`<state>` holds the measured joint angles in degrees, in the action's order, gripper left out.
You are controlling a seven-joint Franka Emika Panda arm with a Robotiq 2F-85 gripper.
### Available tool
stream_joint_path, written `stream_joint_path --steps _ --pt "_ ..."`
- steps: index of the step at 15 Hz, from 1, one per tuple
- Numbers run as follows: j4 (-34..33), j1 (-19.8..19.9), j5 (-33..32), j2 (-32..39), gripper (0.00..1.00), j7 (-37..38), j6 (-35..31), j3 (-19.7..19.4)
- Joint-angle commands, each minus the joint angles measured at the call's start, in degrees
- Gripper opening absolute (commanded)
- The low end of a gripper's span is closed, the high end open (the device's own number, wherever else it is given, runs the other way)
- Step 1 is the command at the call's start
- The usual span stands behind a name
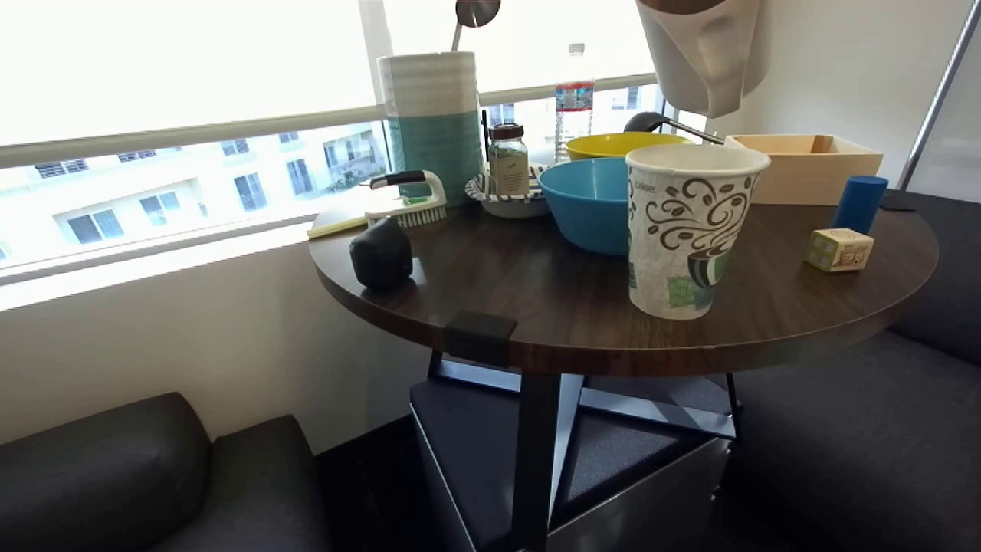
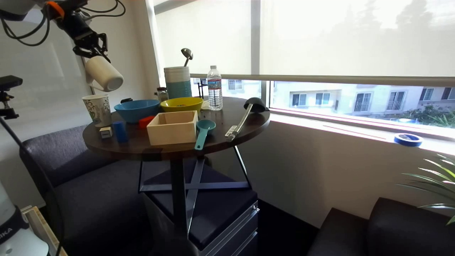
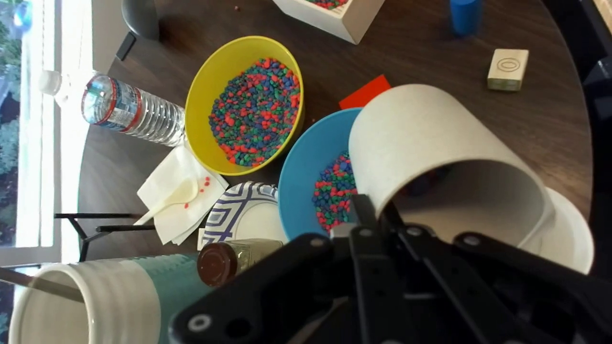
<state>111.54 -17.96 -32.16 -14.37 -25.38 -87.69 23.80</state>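
Beside a window (image 1: 260,184) with shades (image 2: 341,42) hanging most of the way down: a round table (image 1: 498,276) of dark wood grain, visible in both exterior views. Beneath, a cushion-topped drawer cabinet (image 2: 227,227); around, dark padded seats (image 1: 138,468); on the sill (image 2: 305,121), a roll of blue tape (image 2: 408,139). On the table, a crowded spread: a paper cup (image 1: 690,222) printed with swirls, a yellow bowl (image 3: 203,95) and a blue bowl (image 3: 297,177) with red, green and blue bits (image 3: 260,114) in both, a pale wooden box (image 2: 174,131), a small wooden block (image 1: 839,250) near a blue cylinder (image 1: 860,203), a water bottle (image 2: 214,90) and a tall white-and-teal crock (image 1: 433,138).

In an exterior view, held up in the air, well apart from the table: a white mug (image 2: 103,73), tilted, with base slanting downward and mouth facing back toward the fingers (image 3: 363,210). Hangs above the paper cup and the blue bowl, roughly between the two. Pinched by the rim directly between the fingers, against the outer wall on one side and inside the mouth on the other (too dark deeper in to tell the contents). In the wrist view, covers part of the blue bowl and part of the paper cup. In an exterior view, shows a handle (image 1: 724,73) on the near side.
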Motion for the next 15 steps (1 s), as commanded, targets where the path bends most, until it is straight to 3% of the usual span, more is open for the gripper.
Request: stream_joint_path --steps 1,2,10,15 --pt "-0.4 -1.4 -0.3 0.5 0.05 0.2 0.4 -1.1" --pt "-0.4 -1.7 -0.8 1.1 0.01 -0.8 1.3 -0.7" --pt "-1.3 -4.4 -4.6 5.2 0.01 -2.4 10.9 1.6" --pt "-1.3 -6.0 -7.5 7.4 0.01 -2.9 13.1 2.2"
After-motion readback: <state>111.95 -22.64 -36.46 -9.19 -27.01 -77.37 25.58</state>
